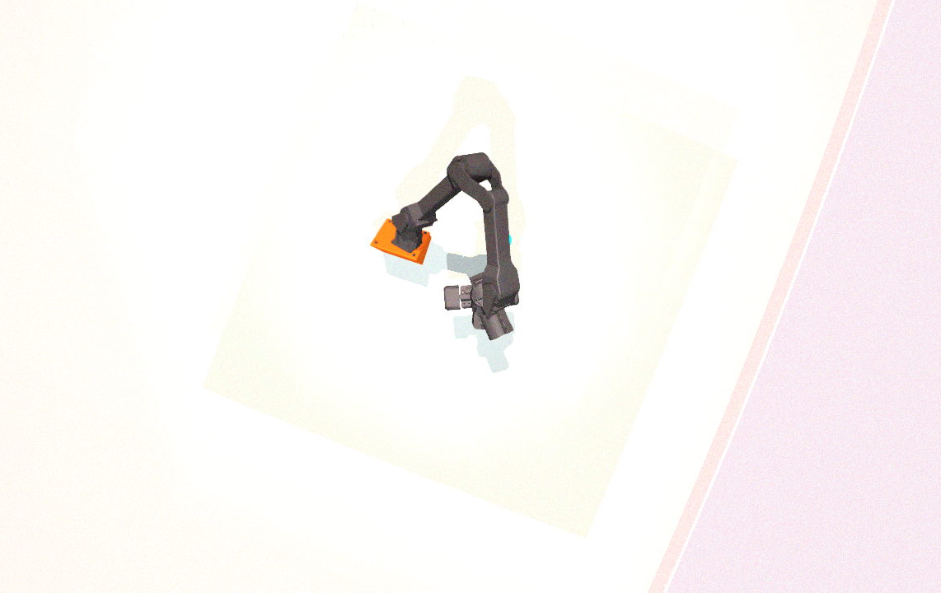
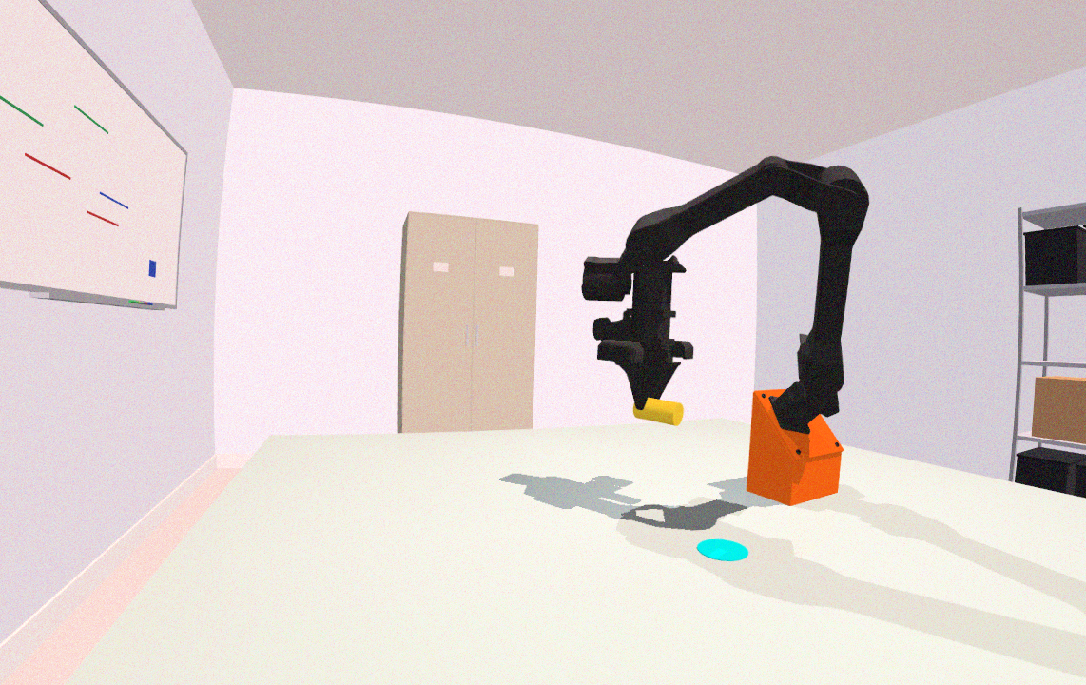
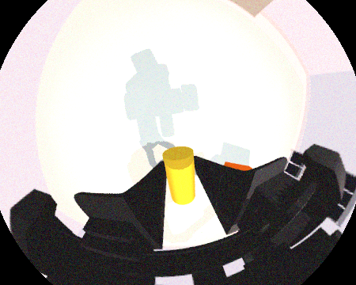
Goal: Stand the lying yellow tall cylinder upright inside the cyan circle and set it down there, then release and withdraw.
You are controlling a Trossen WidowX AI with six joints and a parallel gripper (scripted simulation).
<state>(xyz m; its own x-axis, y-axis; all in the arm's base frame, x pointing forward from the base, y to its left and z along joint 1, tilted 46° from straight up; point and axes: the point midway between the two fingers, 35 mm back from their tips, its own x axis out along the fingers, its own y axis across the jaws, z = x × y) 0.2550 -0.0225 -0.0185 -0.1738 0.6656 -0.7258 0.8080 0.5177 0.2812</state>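
Note:
My gripper [image 2: 642,407] [image 3: 179,161] points down and is shut on the yellow cylinder [image 2: 663,411] [image 3: 181,182]. The cylinder is held near one end, lies roughly level, and hangs well above the table. In the top view the arm hides the cylinder and the fingertips. The cyan circle [image 2: 722,550] [image 1: 510,240] lies flat on the table. The exterior view shows it whole, nearer that camera than the gripper. In the top view only a sliver of it shows beside the forearm. I do not see the circle in the wrist view.
The orange base [image 1: 401,243] [image 2: 792,468] [image 3: 238,166] carries the arm and stands on the table [image 2: 359,554]. Shadows of the arm fall across the table near the circle. A cabinet [image 2: 469,341], a whiteboard [image 2: 70,187] and a shelf rack [image 2: 1020,341] stand beyond the table.

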